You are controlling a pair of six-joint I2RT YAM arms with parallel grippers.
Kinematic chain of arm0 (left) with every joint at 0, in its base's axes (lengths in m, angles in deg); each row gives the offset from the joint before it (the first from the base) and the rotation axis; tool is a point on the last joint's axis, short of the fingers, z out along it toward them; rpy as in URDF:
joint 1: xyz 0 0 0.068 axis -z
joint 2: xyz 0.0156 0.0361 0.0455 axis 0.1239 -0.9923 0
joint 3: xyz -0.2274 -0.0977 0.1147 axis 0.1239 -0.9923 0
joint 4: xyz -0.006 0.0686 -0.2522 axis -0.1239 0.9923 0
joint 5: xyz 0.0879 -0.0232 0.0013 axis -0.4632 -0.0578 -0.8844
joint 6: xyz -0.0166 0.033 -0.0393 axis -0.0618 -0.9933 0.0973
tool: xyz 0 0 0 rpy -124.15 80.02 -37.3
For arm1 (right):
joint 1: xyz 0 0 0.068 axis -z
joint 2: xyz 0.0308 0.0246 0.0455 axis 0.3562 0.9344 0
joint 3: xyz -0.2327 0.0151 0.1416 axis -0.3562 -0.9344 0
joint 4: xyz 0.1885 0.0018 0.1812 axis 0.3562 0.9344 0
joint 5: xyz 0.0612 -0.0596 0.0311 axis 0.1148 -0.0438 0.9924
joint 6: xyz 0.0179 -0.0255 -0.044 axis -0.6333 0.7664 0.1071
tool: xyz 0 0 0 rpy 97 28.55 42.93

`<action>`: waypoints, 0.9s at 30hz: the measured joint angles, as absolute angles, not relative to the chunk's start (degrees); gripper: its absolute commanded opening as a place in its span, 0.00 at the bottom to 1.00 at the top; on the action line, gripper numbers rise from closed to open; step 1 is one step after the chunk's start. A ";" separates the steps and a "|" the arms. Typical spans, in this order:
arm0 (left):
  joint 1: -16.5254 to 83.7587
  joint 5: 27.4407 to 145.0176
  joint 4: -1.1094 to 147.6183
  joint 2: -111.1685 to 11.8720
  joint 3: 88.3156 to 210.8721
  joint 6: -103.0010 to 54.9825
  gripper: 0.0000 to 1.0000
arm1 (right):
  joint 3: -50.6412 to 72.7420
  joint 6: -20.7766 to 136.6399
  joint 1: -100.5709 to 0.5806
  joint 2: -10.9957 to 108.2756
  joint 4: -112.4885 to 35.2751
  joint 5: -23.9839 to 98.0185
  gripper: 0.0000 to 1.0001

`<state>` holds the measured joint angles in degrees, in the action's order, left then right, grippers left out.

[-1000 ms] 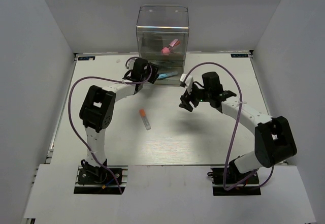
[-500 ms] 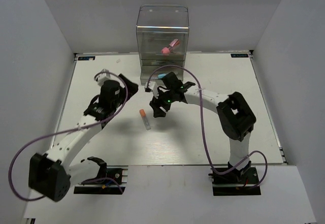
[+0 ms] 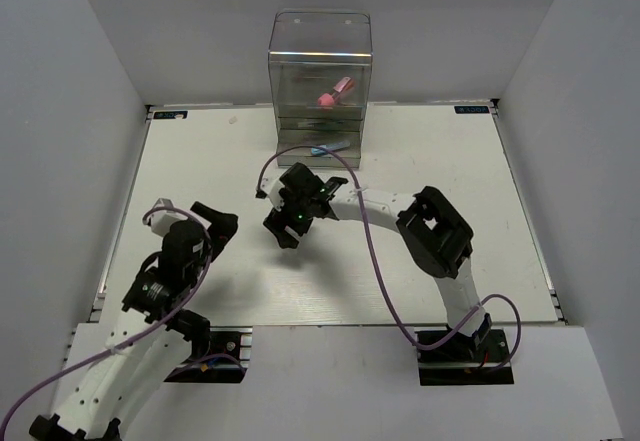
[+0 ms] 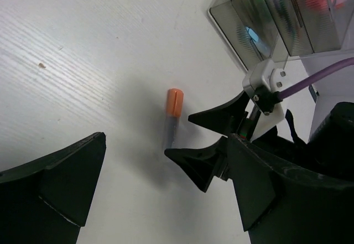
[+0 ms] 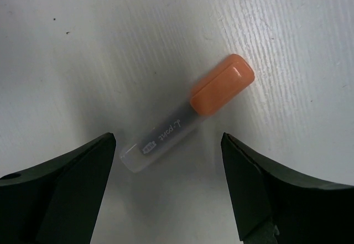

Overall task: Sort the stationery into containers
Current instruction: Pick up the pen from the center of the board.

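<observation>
An orange-capped marker [image 5: 188, 114] with a clear barrel lies flat on the white table; it also shows in the left wrist view [image 4: 173, 111]. My right gripper [image 5: 168, 139] is open, low over it, one finger on each side of the barrel end, not touching. In the top view that gripper [image 3: 284, 229] hides the marker. My left gripper [image 3: 218, 223] is open and empty, at the near left. The tall clear drawer box [image 3: 320, 81] stands at the back, with a pink-and-red piece [image 3: 335, 91] in an upper drawer and a blue-capped marker [image 3: 330, 147] in a low one.
The right arm's purple cable [image 3: 345, 176] loops over the table in front of the box. Grey walls close off the table on the left, right and back. The box's corner shows in the left wrist view [image 4: 260, 22].
My right gripper swung left across the table and came down over the orange-capped marker. My left arm pulled back from the box to the near left.
</observation>
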<state>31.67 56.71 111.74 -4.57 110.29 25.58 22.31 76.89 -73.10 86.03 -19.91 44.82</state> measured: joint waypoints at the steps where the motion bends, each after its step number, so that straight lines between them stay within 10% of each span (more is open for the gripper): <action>1: 31.67 56.36 112.66 -3.15 109.92 26.17 1.00 | 22.31 76.08 -73.58 86.47 -20.09 43.86 0.83; 16: 31.67 55.93 119.41 -0.61 108.32 29.82 1.00 | 22.22 68.98 -77.29 89.01 -23.32 28.51 0.65; 27: 31.67 57.17 116.70 -4.68 107.62 30.01 1.00 | 16.28 72.19 -77.10 85.79 -27.85 27.14 0.02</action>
